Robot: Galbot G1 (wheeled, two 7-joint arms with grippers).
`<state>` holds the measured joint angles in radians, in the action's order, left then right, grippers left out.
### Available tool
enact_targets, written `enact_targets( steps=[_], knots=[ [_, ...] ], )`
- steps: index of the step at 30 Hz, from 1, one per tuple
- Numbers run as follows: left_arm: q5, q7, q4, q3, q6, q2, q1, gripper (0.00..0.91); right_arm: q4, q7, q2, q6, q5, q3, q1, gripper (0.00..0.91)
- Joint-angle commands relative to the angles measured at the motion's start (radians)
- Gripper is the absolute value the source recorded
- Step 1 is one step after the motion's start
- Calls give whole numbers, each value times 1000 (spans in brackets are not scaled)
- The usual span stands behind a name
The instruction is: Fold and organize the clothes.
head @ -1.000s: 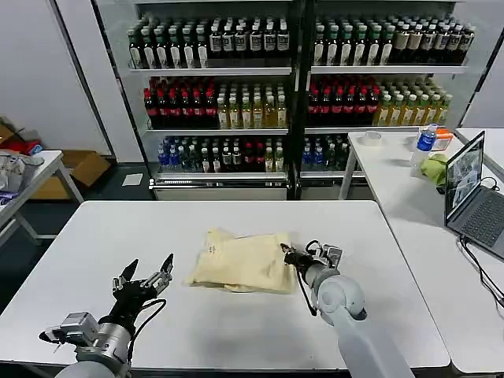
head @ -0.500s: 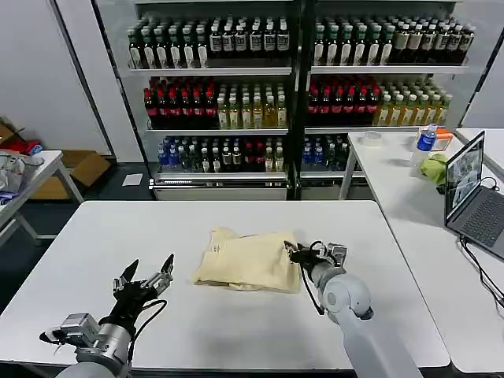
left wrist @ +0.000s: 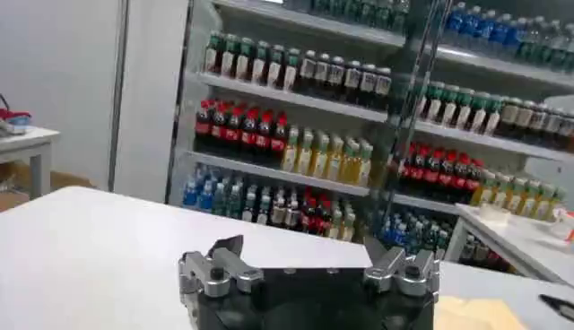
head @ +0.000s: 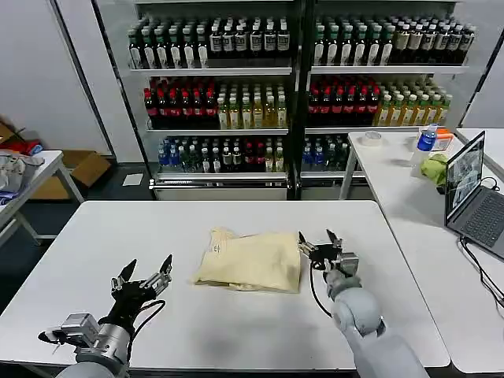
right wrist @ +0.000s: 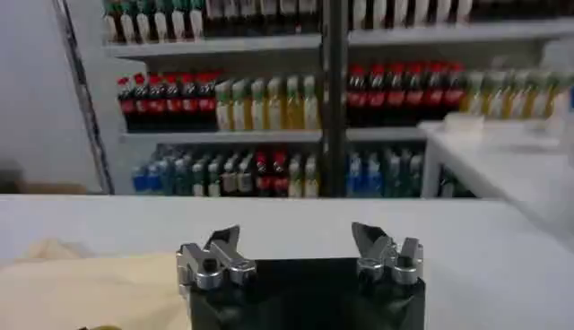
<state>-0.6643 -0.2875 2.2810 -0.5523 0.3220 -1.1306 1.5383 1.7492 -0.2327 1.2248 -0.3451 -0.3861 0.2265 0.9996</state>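
Note:
The clothes, a pale cream-yellow T-shirt [head: 248,260], lie folded into a rough rectangle in the middle of the white table [head: 236,220], neck label at the left end. My right gripper [head: 317,246] hovers open just off the shirt's right edge, apart from the cloth. In the right wrist view the right gripper [right wrist: 296,235] has nothing between its fingers, and the shirt [right wrist: 72,287] shows to one side. My left gripper [head: 144,279] stands open over bare table, left of the shirt. The left gripper [left wrist: 305,247] holds nothing, with a corner of the shirt [left wrist: 475,314] beyond it.
Drink shelves [head: 291,87] stand behind the table. A side table [head: 409,181] at the right carries a laptop [head: 468,193], a lime-green cloth [head: 435,168] and a blue bottle [head: 426,140]. At the far left a small table holds a whitish-grey cloth heap [head: 12,169].
My right gripper, earlier at the shirt's right edge with its fingers together, has drawn back to the right and opened. The shirt's right edge now lies flat. The left arm has stayed put.

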Motion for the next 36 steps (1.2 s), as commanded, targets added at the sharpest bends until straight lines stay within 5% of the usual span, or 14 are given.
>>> enact_targets(
  steps=[1, 16, 36],
  knots=[
    [52, 3, -4, 9, 1, -1, -5, 907, 190, -26, -25, 192, 262, 77, 228, 907],
    [121, 17, -12, 33, 4, 4, -19, 907, 414, -27, 20, 276, 280, 207, 545, 907],
    [150, 18, -3, 61, 2, 15, -19, 907, 466, -7, 58, 270, 300, 236, 610, 907]
  ],
)
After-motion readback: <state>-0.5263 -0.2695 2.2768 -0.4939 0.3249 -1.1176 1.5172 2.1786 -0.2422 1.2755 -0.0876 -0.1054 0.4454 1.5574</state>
